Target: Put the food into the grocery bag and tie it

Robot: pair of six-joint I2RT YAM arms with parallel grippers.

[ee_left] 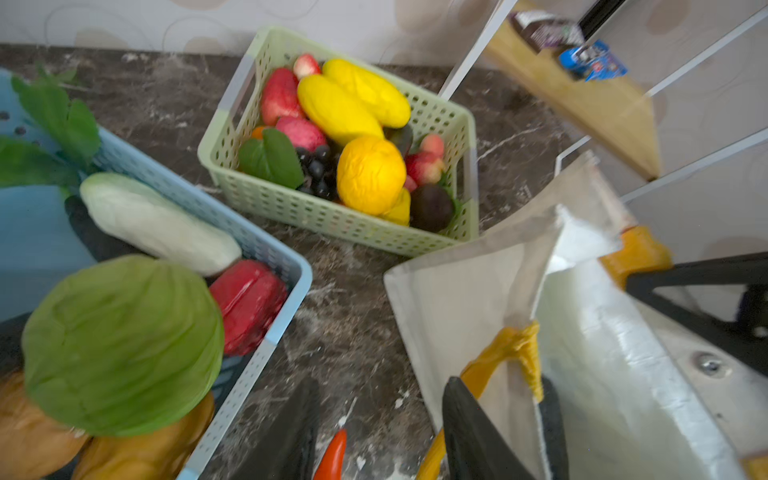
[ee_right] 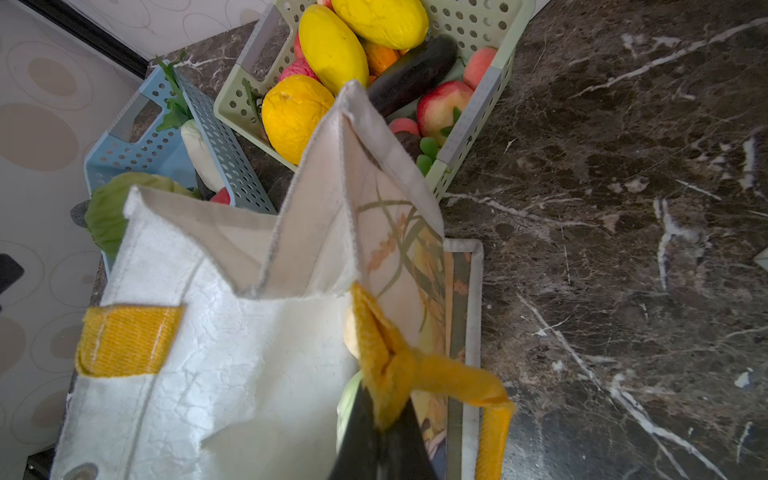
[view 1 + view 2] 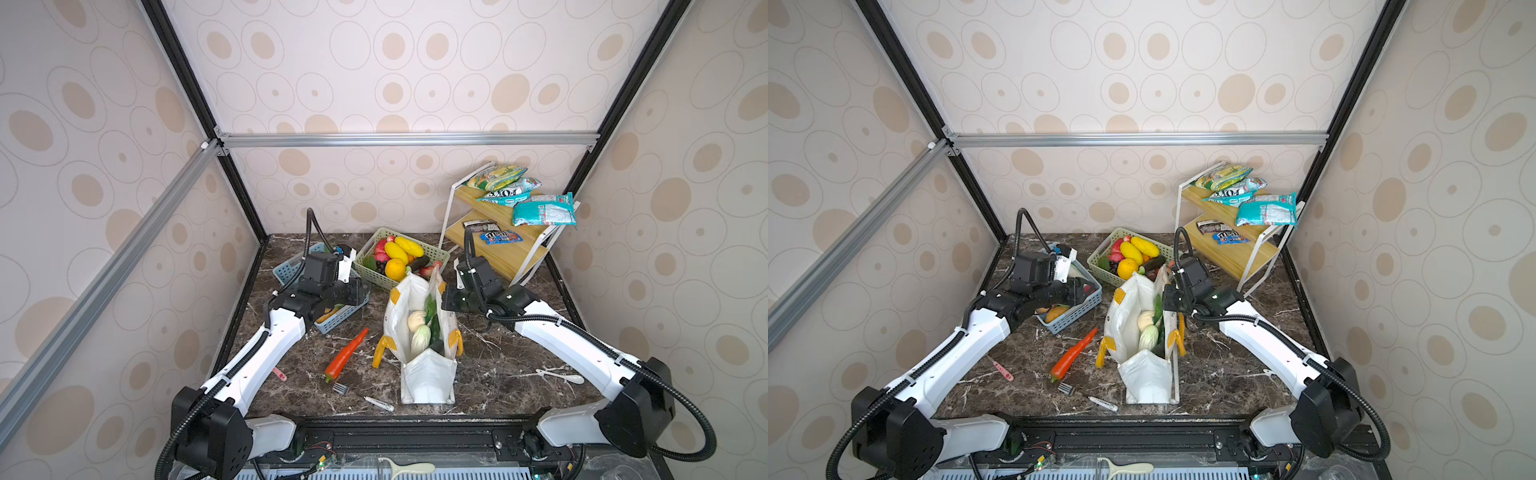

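Note:
The white grocery bag [image 3: 426, 374] stands open mid-table in both top views. Inside it lie food pieces: a beige knobbly ball [image 3: 416, 320], a pale cabbage [image 3: 420, 338], a green leaf [image 3: 430, 308] and a dark cucumber [image 3: 436, 332]. A red-orange pepper [image 3: 347, 353] lies on the table left of the bag. My right gripper [image 2: 386, 419] is shut on the bag's yellow strap handle [image 2: 449, 376] at the right rim. My left gripper [image 1: 382, 436] hangs open and empty between the blue basket and the bag, above the pepper's tip [image 1: 332, 457].
The blue basket [image 3: 338, 320] holds a green cabbage [image 1: 120, 345], a white radish, a red pepper and bread. A green basket [image 3: 441, 254] of fruit sits behind the bag. A wooden rack [image 3: 511, 253] holds snack packets. A fork [image 3: 340, 388], marker [image 3: 379, 404] and spoon [image 3: 561, 376] lie near the front.

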